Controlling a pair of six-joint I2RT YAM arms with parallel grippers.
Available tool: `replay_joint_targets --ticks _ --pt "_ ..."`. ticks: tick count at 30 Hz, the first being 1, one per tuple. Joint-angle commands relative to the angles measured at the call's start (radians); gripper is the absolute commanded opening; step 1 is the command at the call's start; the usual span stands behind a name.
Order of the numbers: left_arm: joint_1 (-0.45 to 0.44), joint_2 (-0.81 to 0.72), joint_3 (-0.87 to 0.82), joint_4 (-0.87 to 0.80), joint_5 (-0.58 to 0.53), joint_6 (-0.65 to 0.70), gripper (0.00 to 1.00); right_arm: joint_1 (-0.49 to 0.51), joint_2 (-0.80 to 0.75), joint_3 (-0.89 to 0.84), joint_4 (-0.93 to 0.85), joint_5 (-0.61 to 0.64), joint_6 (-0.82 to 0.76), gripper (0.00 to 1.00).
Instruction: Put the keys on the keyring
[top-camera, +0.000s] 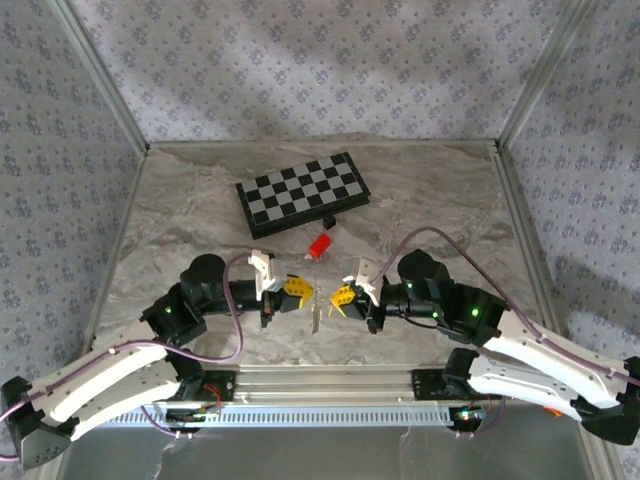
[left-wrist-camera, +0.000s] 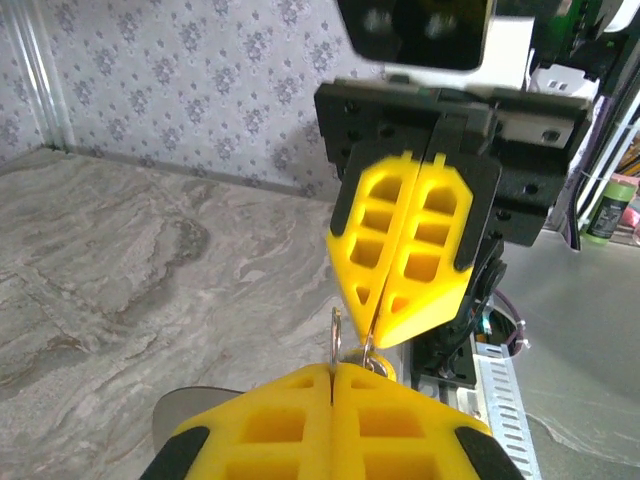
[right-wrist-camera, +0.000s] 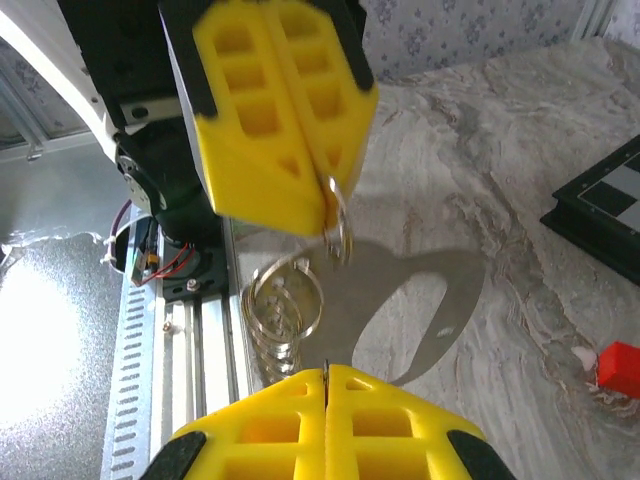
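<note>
Presses the yellow left fingers (top-camera: 297, 288) flat together and nips one thin silvery loop of the keyring (right-wrist-camera: 283, 300) at their tips. Points the yellow right fingers (top-camera: 343, 296) at them, tip toward tip and close, likewise pressed together with no gap; cannot tell of anything pinched there. Carries the other loops of the keyring in a small bunch just beside both sets of tips, on the side toward the arm bases, clear of the desk (top-camera: 180, 220) and throwing a shadow on its marbled top. Cannot pick the keys out from among the loops; shows just a silvery sliver dangling there in the top view. Finds a small red piece (top-camera: 320, 246) farther out on the desk, well apart from the fingers. Puts a tiny dark bit (top-camera: 329, 221) just beyond that, beside the near edge of a black-and-white chessboard (top-camera: 303, 192) laid flat and skewed. Ends at the patterned walls (top-camera: 300, 60).
</note>
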Motion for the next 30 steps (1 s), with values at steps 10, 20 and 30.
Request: replay_joint_targets --ticks 10,20,30 --pt "-0.02 0.02 0.036 0.027 0.044 0.016 0.0 0.016 0.007 0.04 0.012 0.051 -0.026 0.0" --pt "-0.02 0.023 0.026 0.036 0.047 0.014 0.0 0.016 -0.005 0.02 0.078 0.041 -0.005 0.0" --pt "-0.022 0.019 0.022 0.038 0.047 0.014 0.0 0.015 -0.009 0.012 0.087 0.013 0.008 0.0"
